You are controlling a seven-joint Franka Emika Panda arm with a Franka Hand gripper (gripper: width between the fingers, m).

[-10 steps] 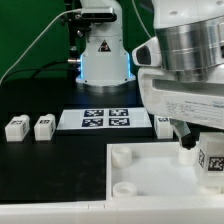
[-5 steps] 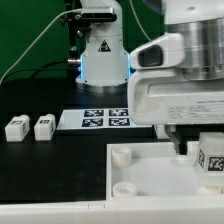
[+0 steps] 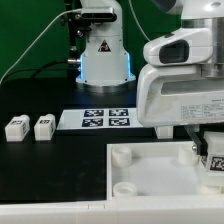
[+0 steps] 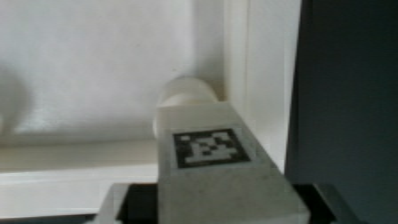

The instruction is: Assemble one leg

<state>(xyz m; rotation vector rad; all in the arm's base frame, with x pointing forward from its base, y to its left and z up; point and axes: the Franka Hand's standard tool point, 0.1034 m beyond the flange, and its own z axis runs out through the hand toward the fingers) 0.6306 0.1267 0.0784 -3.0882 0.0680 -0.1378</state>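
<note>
I watched the gripper (image 4: 214, 207) pinching one leg (image 4: 214, 150), tag showing, over the white tray-like piece (image 3: 150, 185) near the worktop's edge at the exterior view's right; two more legs (image 3: 43, 127) sat toward the opposite edge.

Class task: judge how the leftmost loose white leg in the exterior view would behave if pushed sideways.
The leg looks like hard moulded plastic, so it is probably stiff. Its blocky, flat-faced shape, lying low on the table, suggests it would slide rather than roll or tip. Being small, it is likely light.
</note>
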